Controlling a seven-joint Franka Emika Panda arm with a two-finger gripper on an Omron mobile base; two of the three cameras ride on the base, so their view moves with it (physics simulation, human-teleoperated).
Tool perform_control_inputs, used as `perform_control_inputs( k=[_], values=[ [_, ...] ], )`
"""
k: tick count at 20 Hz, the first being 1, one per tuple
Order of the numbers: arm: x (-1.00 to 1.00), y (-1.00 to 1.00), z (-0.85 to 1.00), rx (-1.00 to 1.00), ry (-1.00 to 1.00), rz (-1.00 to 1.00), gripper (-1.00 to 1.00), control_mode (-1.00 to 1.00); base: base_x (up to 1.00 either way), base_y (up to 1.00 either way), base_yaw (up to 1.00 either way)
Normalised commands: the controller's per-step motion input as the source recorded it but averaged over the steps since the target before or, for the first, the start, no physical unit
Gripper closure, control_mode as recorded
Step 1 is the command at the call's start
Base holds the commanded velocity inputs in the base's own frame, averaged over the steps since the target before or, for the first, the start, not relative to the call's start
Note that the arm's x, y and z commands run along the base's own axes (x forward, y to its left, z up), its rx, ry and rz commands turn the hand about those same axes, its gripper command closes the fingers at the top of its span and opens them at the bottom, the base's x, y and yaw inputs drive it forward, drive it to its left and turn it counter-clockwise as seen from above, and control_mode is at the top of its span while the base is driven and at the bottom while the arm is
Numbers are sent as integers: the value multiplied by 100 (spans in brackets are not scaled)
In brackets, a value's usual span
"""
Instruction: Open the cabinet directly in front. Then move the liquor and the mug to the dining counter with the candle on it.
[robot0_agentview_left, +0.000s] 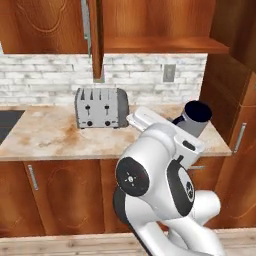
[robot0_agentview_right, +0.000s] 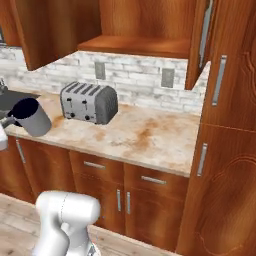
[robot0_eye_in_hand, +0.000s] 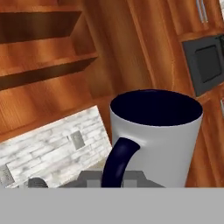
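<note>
the small white cylindrical mug with dark navy inside and dark navy handle is carried in the air, off any surface. in the left base view the mug hangs above the right end of the beige marble-look kitchen worktop, tilted with its mouth toward the upper right; in the right base view the mug sits over the worktop's left front edge, to the left of the grey four-slot toaster. the two-finger gripper lies under the mug at the handle side; its fingertips show on either side of the dark navy handle: the pincer is clamped on the handle, and nothing else supports the mug.

the reddish-brown wooden wall cabinet stands open, one door edge-on above the toaster, its shelves bare in the hand view.

handling, as a judgement: the mug is rigid, light and empty, glazed and therefore slippery, and brittle if dropped or knocked against the cabinet side panel. the wall next to the handle gives the surest hold, the handle blocking rotation in the fingers. the tilt matters little with nothing inside, but a level, gentle set-down on the dining counter is advisable.
</note>
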Motion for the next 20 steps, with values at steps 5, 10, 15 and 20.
perform_control_inputs(
  k=[5, 10, 15, 20],
  values=[
    [0, 0, 0, 0, 0, 0, 100, 100, -3, 0, 100],
    [0, 0, 0, 0, 0, 0, 100, 100, 0, 0, 100],
    [0, 0, 0, 0, 0, 0, 100, 100, 0, 0, 100],
    [0, 0, 0, 0, 0, 0, 100, 100, 0, 0, 100]
  ],
)
